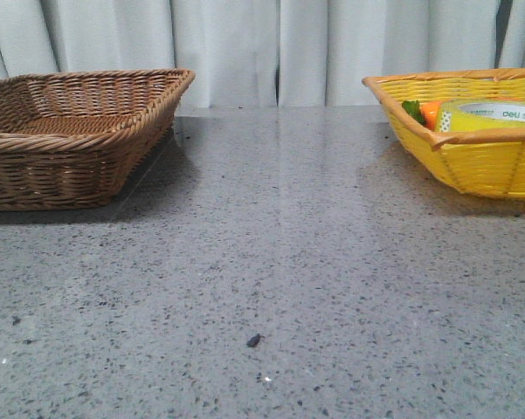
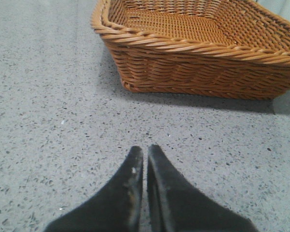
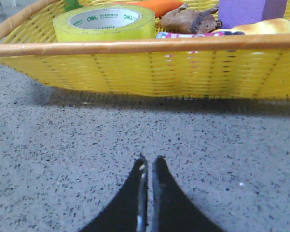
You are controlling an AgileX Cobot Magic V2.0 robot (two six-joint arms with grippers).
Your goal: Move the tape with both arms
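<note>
Yellow tape [image 3: 104, 21] in basket [image 3: 149, 67], tools [image 3: 147, 164] pinched — idle.

I work at what looks like a staged lab bench: a grey speckled stone tabletop [image 1: 271, 262], plain pale curtains [image 1: 245, 44] closing off the back, and two wicker baskets, one brown [image 1: 70, 131] and one yellow [image 1: 480, 157].

Grey speckled stone table [image 1: 271, 262] filling the lower frame; brown wicker basket [image 1: 70, 135] resting at upper left, yellow wicker basket [image 1: 472, 157] at upper right, small dark speck [image 1: 254, 340] low centre.
</note>
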